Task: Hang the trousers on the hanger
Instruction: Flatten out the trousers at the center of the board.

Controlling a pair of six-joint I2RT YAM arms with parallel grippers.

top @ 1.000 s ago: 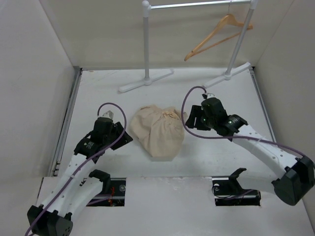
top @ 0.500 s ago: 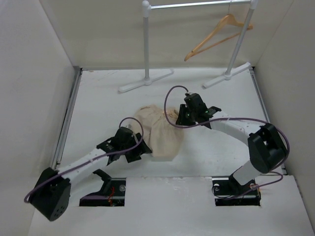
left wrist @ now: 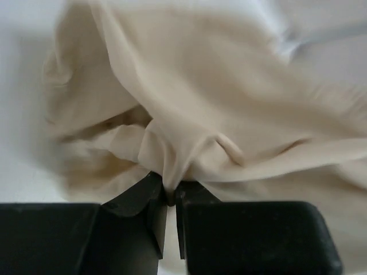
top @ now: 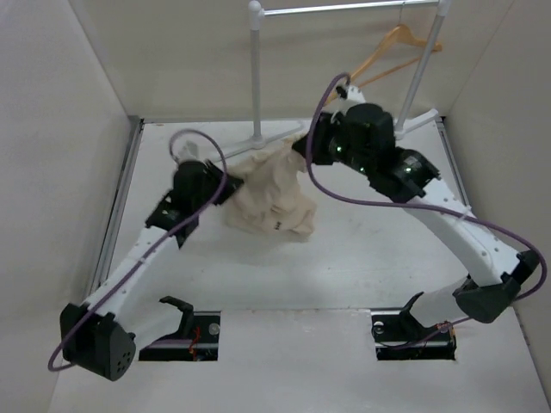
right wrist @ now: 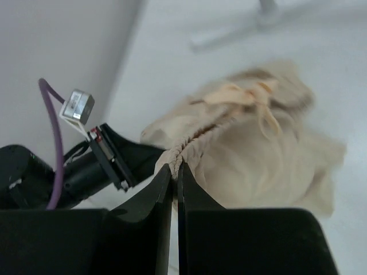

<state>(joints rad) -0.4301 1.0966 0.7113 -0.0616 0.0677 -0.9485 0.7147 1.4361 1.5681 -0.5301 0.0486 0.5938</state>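
Note:
The beige trousers (top: pixel 274 196) hang bunched between my two grippers, lifted partly off the table. My left gripper (top: pixel 227 184) is shut on a fold at their left side. In the left wrist view the cloth (left wrist: pixel 229 103) is pinched between the fingertips of the left gripper (left wrist: pixel 170 192). My right gripper (top: pixel 303 148) is raised and shut on the gathered waistband. The right wrist view shows that band (right wrist: pixel 200 140) caught in the tips of the right gripper (right wrist: pixel 175 169). The wooden hanger (top: pixel 379 58) hangs from the rail at the back right, partly behind the right arm.
The white garment rack (top: pixel 256 77) stands at the back with its two feet (top: pixel 250 144) on the table. White walls close in the left, right and back. My left arm (right wrist: pixel 86 166) shows in the right wrist view, just left of the trousers.
Both grippers closed on the trousers, which lay heaped on the table. They have lifted the trousers up and back toward the rack, the right arm rising highest.

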